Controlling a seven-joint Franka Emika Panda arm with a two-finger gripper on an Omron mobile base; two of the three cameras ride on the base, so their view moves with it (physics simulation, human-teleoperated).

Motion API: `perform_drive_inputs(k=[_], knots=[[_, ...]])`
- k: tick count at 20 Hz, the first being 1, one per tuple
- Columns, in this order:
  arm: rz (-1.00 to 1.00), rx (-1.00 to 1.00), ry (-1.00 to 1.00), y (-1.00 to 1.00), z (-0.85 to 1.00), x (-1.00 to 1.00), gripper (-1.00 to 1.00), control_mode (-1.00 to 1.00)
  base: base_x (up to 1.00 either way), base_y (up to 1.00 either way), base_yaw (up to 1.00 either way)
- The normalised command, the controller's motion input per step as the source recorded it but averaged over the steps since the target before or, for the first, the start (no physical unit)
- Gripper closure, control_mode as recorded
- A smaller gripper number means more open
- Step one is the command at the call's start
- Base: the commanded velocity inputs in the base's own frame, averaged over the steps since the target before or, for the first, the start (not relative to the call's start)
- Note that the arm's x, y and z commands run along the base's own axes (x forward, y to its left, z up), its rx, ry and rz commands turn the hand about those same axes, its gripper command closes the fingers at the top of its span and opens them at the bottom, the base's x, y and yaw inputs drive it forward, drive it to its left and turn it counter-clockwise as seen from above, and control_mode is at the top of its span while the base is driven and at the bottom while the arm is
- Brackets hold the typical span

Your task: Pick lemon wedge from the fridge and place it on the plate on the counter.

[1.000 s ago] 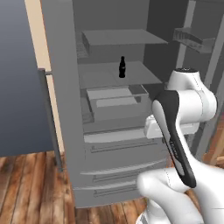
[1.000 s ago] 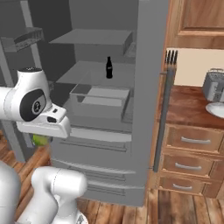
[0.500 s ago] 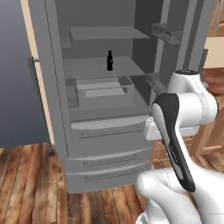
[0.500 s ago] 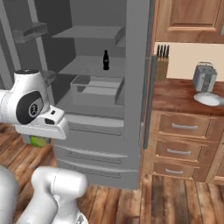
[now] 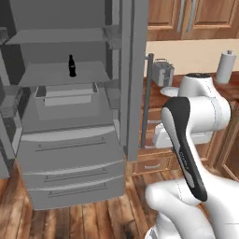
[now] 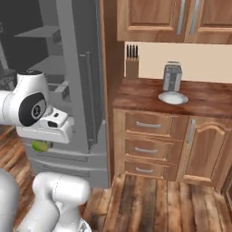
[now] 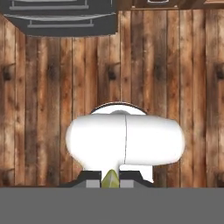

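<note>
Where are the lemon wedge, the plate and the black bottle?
lemon wedge (image 7: 110, 178), hand view, its yellow-green tip.
plate (image 6: 173, 98), right base view, its white dish face.
black bottle (image 5: 72, 66), left base view, its body.

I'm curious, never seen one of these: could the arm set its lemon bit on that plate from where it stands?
Probably not yet. The fingers hold the lemon wedge low beside the fridge, while the plate sits well off along the counter. Nothing blocks the way; the base likely needs to drive closer.

Lemon wedge (image 7: 110, 178) pinched in the tool (image 7: 110, 183) above wooden floor (image 7: 43, 87).
</note>
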Motion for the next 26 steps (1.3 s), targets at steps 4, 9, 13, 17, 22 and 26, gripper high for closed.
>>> perform_drive_inputs(k=[4,9,13,17,22,26], knots=[[0.0,0.0,0.0,0.0,0.0,0.0,1.0,1.0,-0.34,-1.0,0.0],[0.0,0.0,0.0,0.0,0.0,0.0,1.0,1.0,-0.03,-1.0,0.0],[0.0,0.0,0.0,0.0,0.0,0.0,1.0,1.0,0.41,-0.93,0.0],[0.0,0.0,0.0,0.0,0.0,0.0,1.0,1.0,0.7,-0.67,0.09],[0.0,0.0,0.0,0.0,0.0,0.0,1.0,1.0,0.84,-0.22,0.07],[0.0,0.0,0.0,0.0,0.0,0.0,1.0,1.0,0.82,0.0,0.04]])
